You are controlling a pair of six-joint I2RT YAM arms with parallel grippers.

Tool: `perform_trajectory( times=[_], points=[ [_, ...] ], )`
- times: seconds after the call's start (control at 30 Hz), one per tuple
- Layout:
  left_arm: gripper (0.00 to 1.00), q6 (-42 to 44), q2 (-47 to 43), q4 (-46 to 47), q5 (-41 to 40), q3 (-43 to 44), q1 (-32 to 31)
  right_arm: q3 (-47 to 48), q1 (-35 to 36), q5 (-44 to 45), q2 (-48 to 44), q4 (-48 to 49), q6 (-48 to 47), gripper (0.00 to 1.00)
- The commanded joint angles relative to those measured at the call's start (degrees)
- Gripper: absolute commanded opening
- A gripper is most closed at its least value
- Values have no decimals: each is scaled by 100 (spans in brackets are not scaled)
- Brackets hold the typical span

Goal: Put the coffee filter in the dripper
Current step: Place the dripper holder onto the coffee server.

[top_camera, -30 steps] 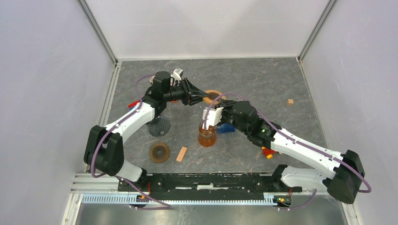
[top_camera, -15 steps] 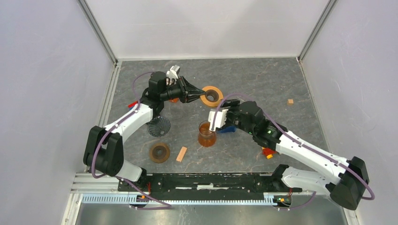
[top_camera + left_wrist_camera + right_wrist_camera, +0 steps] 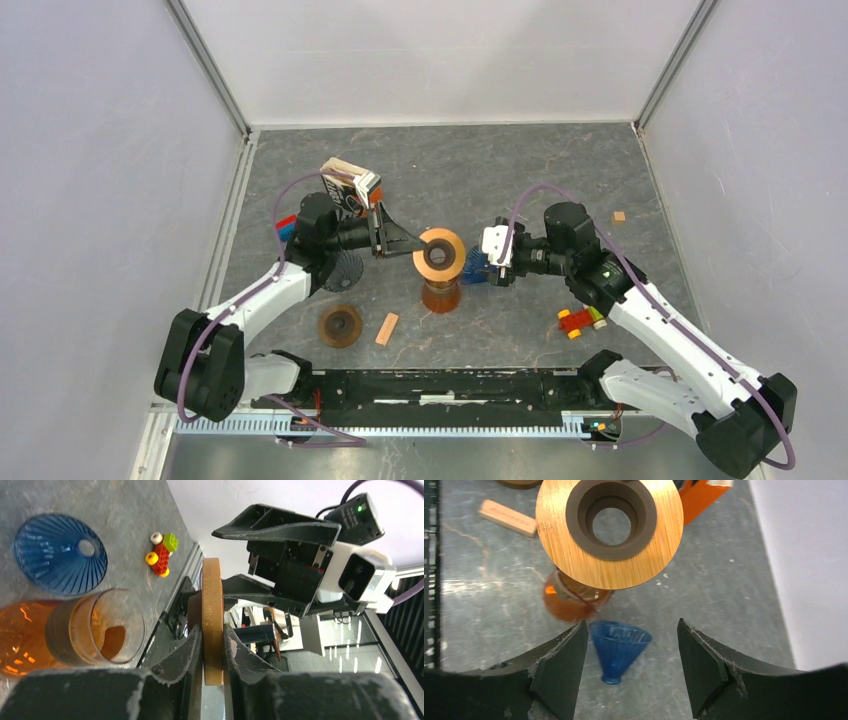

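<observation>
My left gripper point(image 3: 212, 645) is shut on the edge of a wooden ring point(image 3: 212, 625) with a dark inner collar. The ring point(image 3: 440, 255) is held about flat just above the amber glass vessel point(image 3: 440, 295), which I take for the dripper's base. A blue ribbed cone point(image 3: 619, 647), which I take for the coffee filter, lies on its side right of the vessel point(image 3: 569, 600). My right gripper point(image 3: 629, 670) is open and empty, its jaws well apart, level with the cone point(image 3: 476, 270) and facing the ring point(image 3: 609, 530).
A black ribbed cone point(image 3: 340, 270) stands under the left forearm. A second wooden ring point(image 3: 341, 325) and a wood block point(image 3: 387, 328) lie near the front. A brick toy point(image 3: 578, 320) sits under the right arm. A printed box point(image 3: 350, 185) is behind the left wrist, a small cube point(image 3: 619, 216) at far right.
The right gripper let go of the amber vessel, opened and moved toward the front. The left gripper carried the wooden ring over the vessel, held about flat.
</observation>
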Motion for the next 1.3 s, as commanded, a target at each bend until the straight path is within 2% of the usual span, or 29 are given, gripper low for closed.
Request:
perform_trajectory(
  times=[0.0,0.37,0.97,1.27],
  points=[
    [2,204,-229,863,231,-406,-49,-20,-55,-869,84,-319,248,73],
    [2,427,35,1027,-27,-561,-146,-320,-73,-1254,634,287,694,86],
    [2,1086,505,514,-269,-585,-166,-224,-64,-971,1250,1048,1354,83],
    [2,1249,580,271,-385,-603,-169,-218,-43,-955,1316,1083,1376,81]
  ],
)
